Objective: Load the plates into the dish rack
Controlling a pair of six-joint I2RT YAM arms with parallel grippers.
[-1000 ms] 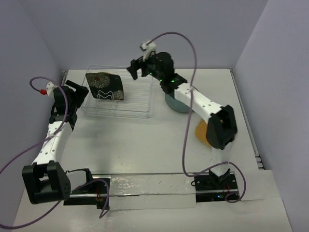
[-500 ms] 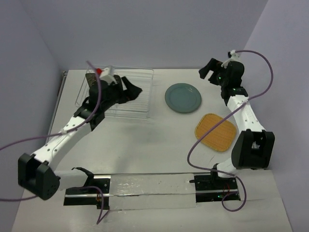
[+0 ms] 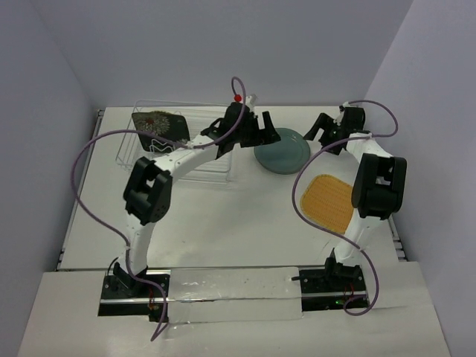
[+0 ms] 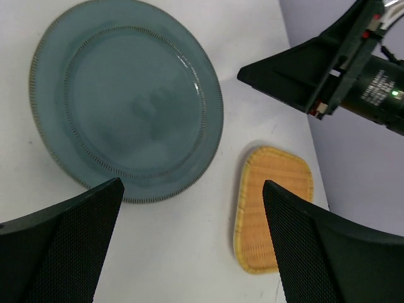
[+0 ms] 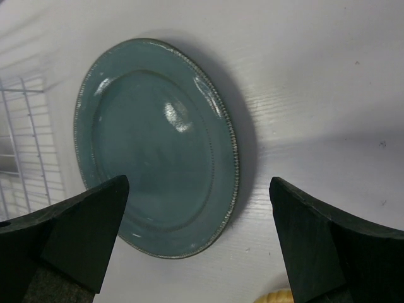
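Note:
A round teal-grey plate [image 3: 286, 152] [image 4: 126, 101] [image 5: 158, 145] lies flat on the table just right of the clear dish rack [image 3: 212, 172]. A square black flowered plate [image 3: 160, 128] stands upright in the rack's left end. A rounded-square orange woven plate [image 3: 327, 202] [image 4: 274, 208] lies flat nearer the right arm. My left gripper [image 3: 262, 132] [image 4: 191, 186] hovers open over the teal plate's left rim, nothing between its fingers. My right gripper [image 3: 320, 126] [image 5: 197, 183] is open and empty beyond the plate's right rim, and it shows in the left wrist view [image 4: 328, 69].
The rack's wire dividers [image 5: 19, 145] show at the left of the right wrist view. Purple cables [image 3: 97, 149] loop over the table from both arms. Grey walls close in the back and both sides of the white table [image 3: 223, 223].
My left arm has swung right from over the rack to the teal plate's left rim. The right gripper has moved right and down, closer to that plate. Both grippers stay open.

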